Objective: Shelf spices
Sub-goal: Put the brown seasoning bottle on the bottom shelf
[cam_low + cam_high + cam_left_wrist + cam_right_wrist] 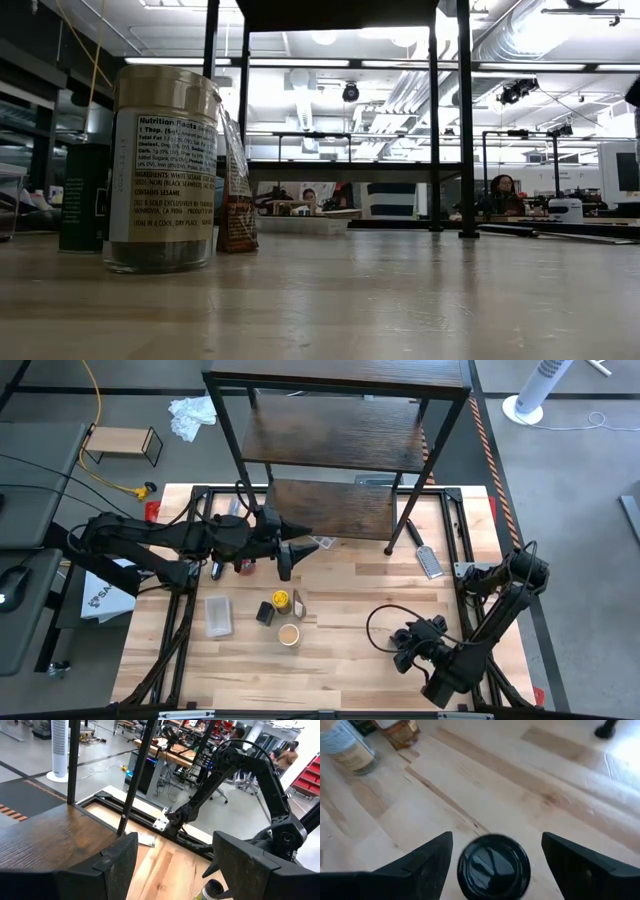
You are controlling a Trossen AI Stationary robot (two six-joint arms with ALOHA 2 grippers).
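Our right tool, at the lower right of the high view, stands open straddling a black-lidded jar; no grip is visible yet. To do this well, we should centre both fingers on the lid's sides, close squarely and lift straight. The jar seems upright, long axis vertical, lid toward the wrist camera. Our left tool, left of centre in the high view, is open and empty beside the shelf. The other spices cluster at centre on the desk.
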